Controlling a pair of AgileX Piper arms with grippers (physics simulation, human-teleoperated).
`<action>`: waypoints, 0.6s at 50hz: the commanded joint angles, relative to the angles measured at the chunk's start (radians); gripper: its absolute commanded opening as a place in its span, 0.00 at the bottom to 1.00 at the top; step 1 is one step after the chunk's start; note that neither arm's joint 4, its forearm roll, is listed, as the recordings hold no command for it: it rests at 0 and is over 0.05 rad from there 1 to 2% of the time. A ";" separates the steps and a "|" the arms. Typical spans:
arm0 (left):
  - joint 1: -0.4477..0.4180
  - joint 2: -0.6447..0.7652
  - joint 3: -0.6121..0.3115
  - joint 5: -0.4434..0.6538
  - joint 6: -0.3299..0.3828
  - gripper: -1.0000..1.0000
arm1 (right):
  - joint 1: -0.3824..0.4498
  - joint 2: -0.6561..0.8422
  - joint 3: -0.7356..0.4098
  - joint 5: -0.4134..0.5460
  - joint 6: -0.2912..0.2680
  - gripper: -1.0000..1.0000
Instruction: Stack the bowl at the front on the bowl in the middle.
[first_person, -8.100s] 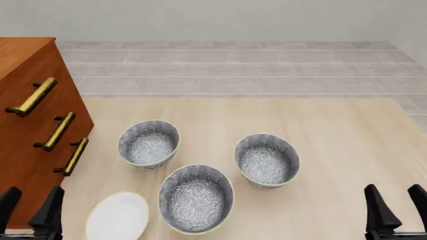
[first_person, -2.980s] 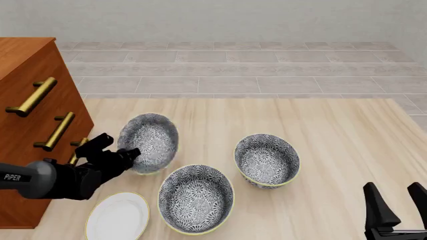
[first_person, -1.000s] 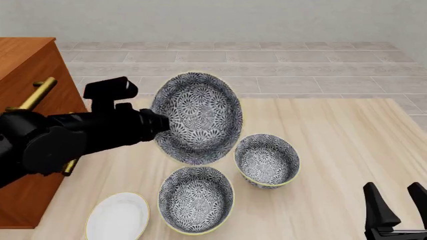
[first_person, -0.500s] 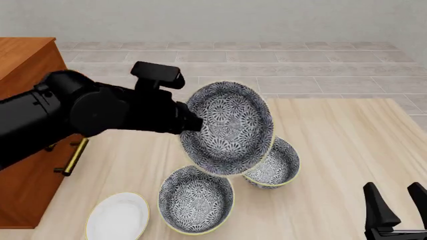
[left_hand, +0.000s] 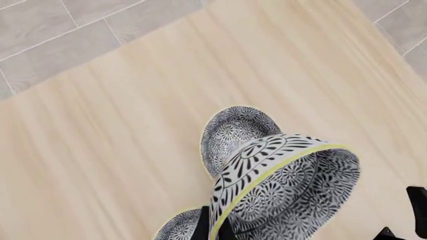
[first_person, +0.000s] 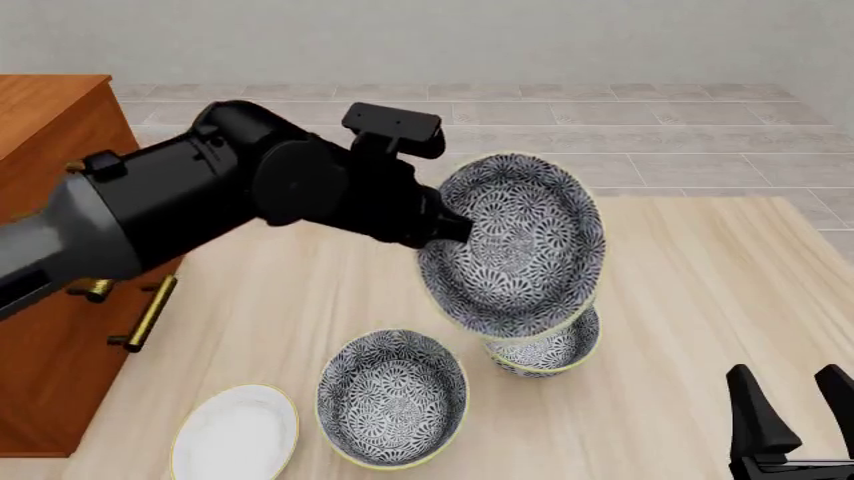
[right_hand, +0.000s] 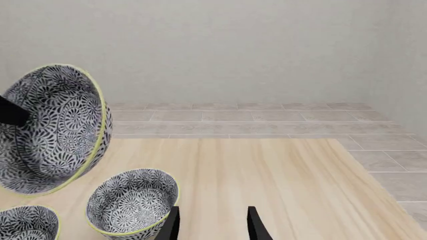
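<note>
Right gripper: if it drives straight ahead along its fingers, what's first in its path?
Probably nothing: the right gripper is open, with bare table ahead. The resting bowl sits off to one side, though depth is unclear.

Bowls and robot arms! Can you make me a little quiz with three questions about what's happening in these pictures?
1. True or false: the right gripper is holding a bowl.
2. Pick one. The lifted bowl is: A) flat on the table, B) tilted in the air, C) upside down on a plate.
3. How many bowls stand on the table?

Key
1. False. It is open and holds nothing; the left gripper has the lifted bowl.
2. B.
3. Two: the near bowl and the right bowl, which is partly hidden behind the lifted one.
</note>
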 joint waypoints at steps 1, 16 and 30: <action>-0.024 0.086 -0.074 -0.012 -0.032 0.00 | 0.000 0.000 0.000 0.000 0.000 1.00; -0.060 0.151 -0.087 -0.048 -0.056 0.00 | 0.000 0.000 0.000 0.000 0.000 1.00; -0.066 0.188 -0.080 -0.082 -0.057 0.00 | 0.000 0.000 0.000 0.000 0.000 1.00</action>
